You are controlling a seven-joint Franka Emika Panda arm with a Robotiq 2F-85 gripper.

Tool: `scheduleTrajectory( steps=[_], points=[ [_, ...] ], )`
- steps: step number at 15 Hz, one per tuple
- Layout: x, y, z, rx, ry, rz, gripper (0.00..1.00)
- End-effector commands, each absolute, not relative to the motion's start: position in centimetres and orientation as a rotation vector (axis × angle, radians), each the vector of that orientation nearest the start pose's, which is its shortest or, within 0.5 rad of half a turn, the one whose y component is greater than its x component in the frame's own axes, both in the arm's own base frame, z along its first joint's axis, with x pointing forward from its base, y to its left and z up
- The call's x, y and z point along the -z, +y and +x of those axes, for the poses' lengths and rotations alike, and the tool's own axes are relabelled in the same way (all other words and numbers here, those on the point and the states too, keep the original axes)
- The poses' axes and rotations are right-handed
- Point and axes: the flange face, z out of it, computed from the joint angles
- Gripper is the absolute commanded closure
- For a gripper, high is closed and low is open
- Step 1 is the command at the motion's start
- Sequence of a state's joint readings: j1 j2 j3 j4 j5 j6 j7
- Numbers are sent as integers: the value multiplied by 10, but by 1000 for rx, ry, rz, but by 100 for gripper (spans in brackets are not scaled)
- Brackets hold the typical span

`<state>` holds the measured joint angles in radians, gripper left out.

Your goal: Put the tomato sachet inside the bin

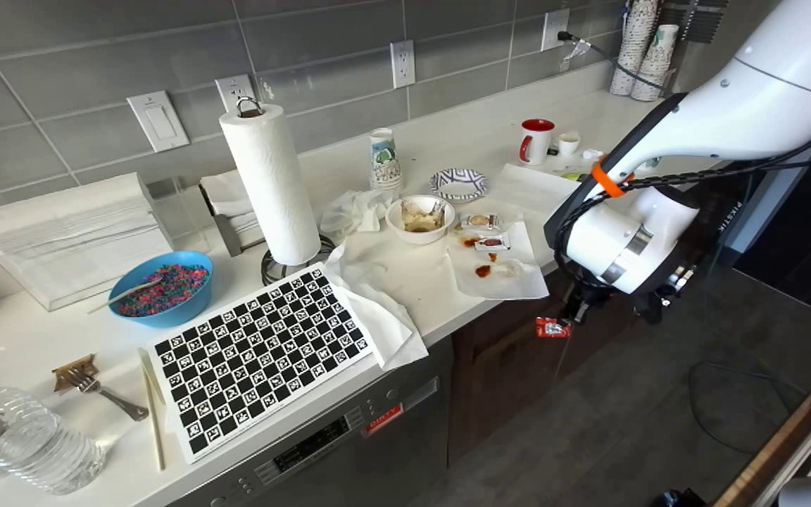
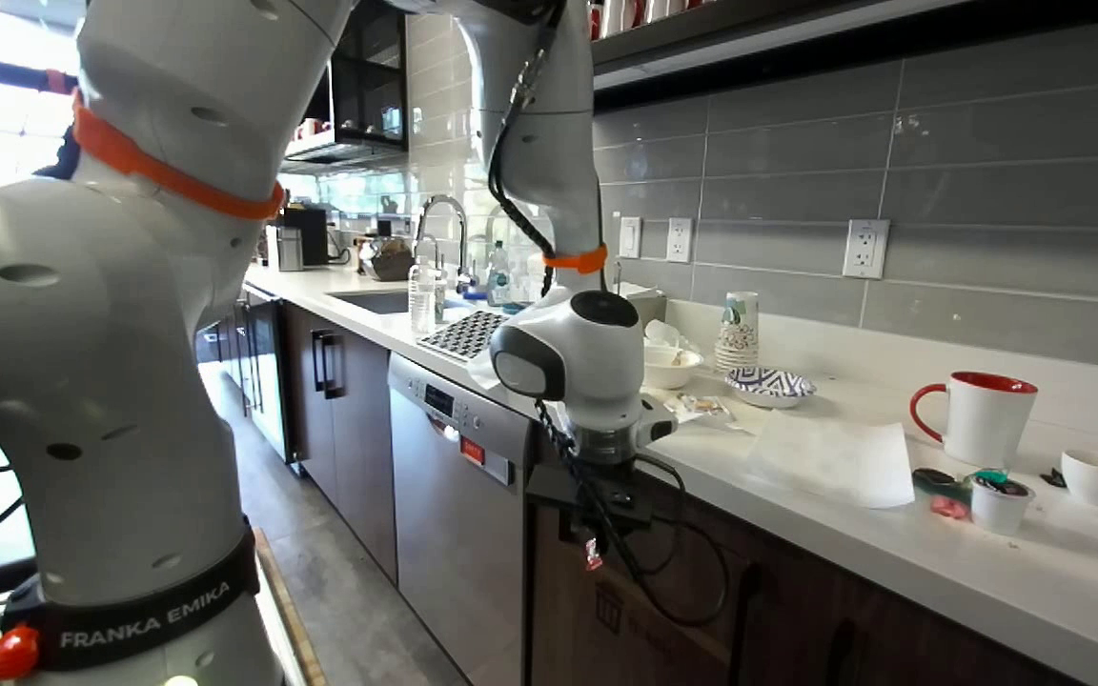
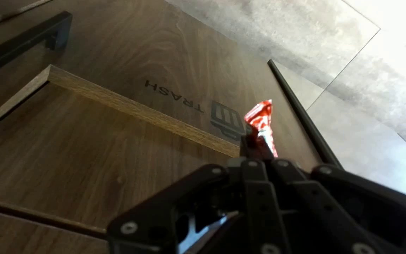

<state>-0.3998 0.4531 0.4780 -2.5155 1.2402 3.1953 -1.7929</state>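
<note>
The black gripper point(image 3: 257, 147) is closed on the small flat red sachet point(image 1: 552, 327), in front of the white counter point(image 1: 423, 290), by a brown wooden panel marked TRASH point(image 3: 174, 67). At left, a round blue bowl point(image 1: 173, 312) holds multicoloured bits point(image 1: 174, 283) and a pale stick point(image 1: 125, 296); a round white bowl point(image 1: 419, 238), farther right, brown residue point(image 1: 417, 217).

Arm base point(image 2: 144, 608) reads FRANKA EMIKA, cabinet front point(image 3: 174, 70) TRASH, dishwasher sign point(image 1: 383, 418) DIRTY, dark surface point(image 1: 730, 217) at far right PIKSTIK.
</note>
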Motion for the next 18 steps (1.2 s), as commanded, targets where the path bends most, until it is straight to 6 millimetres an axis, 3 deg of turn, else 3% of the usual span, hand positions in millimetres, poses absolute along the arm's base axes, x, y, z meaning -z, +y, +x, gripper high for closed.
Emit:
scheduleTrajectory(
  steps=[1,5,12,18],
  points=[
    [-121,-36,419,399,-828,-2908,99],
    [-123,-35,421,405,-834,-2909,100],
    [-117,-47,467,535,-803,-2984,100],
    [-93,-50,472,549,-791,-2965,100]
  ],
)
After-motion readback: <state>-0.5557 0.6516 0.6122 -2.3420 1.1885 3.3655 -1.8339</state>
